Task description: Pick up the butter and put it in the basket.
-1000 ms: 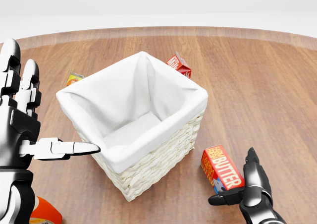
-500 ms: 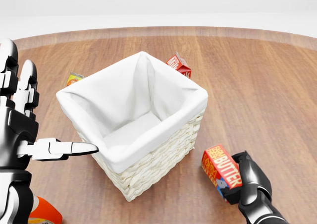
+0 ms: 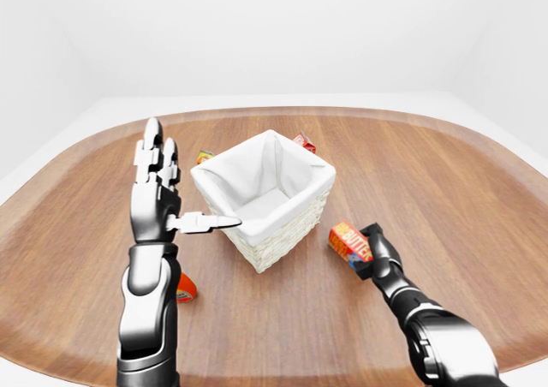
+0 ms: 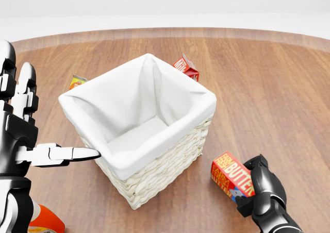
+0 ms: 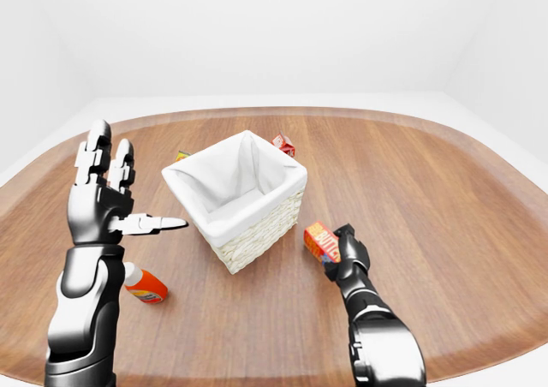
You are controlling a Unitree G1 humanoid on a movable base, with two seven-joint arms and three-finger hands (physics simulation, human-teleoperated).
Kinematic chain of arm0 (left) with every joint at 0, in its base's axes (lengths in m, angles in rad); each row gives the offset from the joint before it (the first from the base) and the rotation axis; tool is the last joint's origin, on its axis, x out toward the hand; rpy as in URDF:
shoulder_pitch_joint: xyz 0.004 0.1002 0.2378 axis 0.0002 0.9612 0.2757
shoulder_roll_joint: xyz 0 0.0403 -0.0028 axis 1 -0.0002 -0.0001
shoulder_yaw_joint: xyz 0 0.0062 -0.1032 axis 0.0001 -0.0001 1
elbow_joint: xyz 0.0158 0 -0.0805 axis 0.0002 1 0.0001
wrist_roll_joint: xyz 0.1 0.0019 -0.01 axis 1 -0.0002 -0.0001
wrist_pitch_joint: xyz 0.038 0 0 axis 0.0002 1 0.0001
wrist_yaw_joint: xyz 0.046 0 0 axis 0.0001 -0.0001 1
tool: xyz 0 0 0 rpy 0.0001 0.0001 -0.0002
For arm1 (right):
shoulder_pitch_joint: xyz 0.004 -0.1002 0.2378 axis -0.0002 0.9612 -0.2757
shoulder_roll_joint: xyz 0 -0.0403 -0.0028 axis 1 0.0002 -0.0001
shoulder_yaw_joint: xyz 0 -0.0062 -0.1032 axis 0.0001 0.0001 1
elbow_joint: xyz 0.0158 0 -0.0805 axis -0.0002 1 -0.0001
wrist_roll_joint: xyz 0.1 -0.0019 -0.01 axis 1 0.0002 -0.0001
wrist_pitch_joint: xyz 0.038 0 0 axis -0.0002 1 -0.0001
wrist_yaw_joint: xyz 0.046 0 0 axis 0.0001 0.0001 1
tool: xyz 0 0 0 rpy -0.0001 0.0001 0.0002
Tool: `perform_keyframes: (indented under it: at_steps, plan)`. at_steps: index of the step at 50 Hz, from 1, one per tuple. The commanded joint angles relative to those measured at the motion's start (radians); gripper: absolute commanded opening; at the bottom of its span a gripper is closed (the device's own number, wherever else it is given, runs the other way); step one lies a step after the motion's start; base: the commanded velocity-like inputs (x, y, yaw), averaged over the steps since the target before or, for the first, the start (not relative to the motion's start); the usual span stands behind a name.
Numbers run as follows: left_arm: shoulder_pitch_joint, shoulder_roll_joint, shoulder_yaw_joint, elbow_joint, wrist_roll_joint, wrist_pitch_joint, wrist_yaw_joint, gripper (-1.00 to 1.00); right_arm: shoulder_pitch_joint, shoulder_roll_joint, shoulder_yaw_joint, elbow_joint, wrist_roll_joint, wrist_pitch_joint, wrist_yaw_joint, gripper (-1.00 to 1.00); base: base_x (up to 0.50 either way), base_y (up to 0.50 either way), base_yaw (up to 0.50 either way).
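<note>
right hand (image 4: 260,192) covering butter (image 4: 231,174) end, grip unclear

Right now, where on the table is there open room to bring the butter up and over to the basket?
The bare wood right of the basket in the head view is open, up to the table's far edge. The gap between the butter in the right hand and the wicker wall is narrow. Top of the basket sits a red carton; left is crowded by the left hand, bottle and small box.
</note>
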Motion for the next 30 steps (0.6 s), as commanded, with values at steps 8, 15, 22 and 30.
perform_keyframes:
  at_steps: [8, 15, 22, 30]
  plan:
    - [-0.01, 0.004, 0.002, -0.013, -0.003, 0.0, 0.002, 1.0, -0.082, -0.048, -0.106, -0.042, 0.319, -0.034, 0.042, -1.0, 0.0, 0.0, 0.0]
    - [-0.017, 0.005, 0.001, -0.016, -0.002, 0.0, 0.003, 1.0, -0.124, -0.082, -0.093, -0.057, 0.372, -0.034, 0.035, -1.0, 0.0, 0.0, 0.0]
    - [-0.016, 0.005, 0.0, -0.018, -0.001, 0.0, 0.003, 1.0, -0.157, -0.094, -0.085, -0.07, 0.391, -0.034, 0.032, -1.0, 0.0, 0.0, 0.0]
    - [-0.013, 0.005, 0.005, -0.019, -0.004, 0.0, 0.002, 1.0, -0.21, -0.12, -0.085, -0.101, 0.419, -0.034, 0.054, -1.0, 0.0, 0.0, 0.0]
